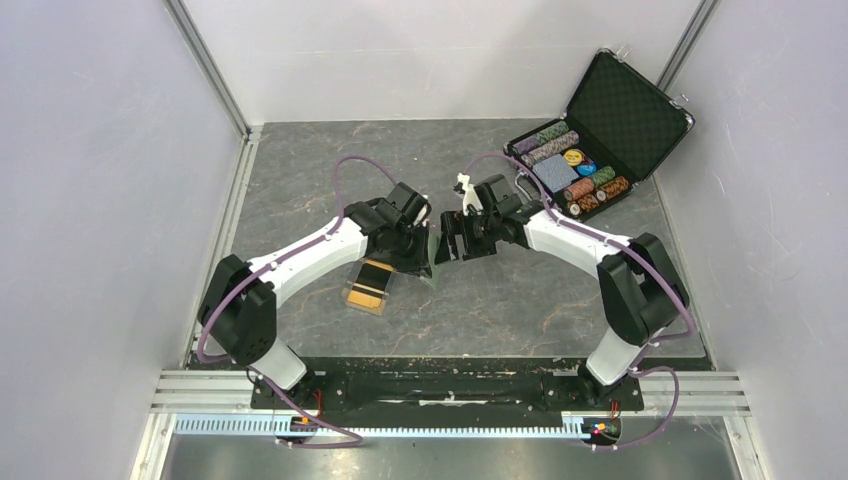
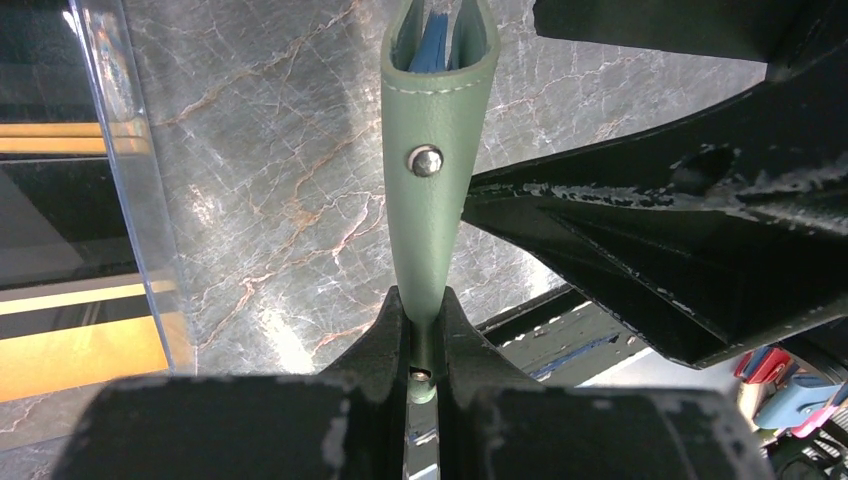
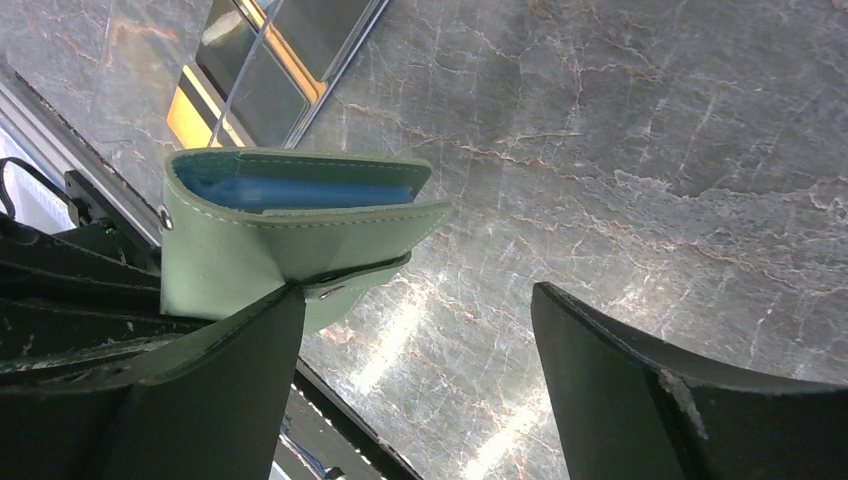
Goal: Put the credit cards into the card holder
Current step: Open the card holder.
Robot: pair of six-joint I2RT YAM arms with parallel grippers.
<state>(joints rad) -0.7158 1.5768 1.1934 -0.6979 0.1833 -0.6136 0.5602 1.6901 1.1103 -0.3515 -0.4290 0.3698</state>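
Observation:
My left gripper point(image 2: 422, 300) is shut on the snap flap of the sage-green card holder point(image 2: 430, 200) and holds it off the table, edge-on, with pale blue showing inside. From the top view the holder point(image 1: 433, 258) hangs between the two grippers, left gripper point(image 1: 415, 248) on one side. My right gripper point(image 3: 418, 295) stands open just beside the holder point(image 3: 260, 255); its left finger point(image 3: 230, 380) overlaps the holder's lower corner and nothing lies between the fingers. Black and orange-gold credit cards point(image 1: 367, 283) lie in a clear tray on the table, under my left arm.
An open black chip case point(image 1: 590, 140) full of poker chips stands at the back right. The clear tray's wall point(image 2: 115, 150) rises just left of the held holder. White side walls and a metal rail at the near edge bound the grey marbled table point(image 1: 500, 310).

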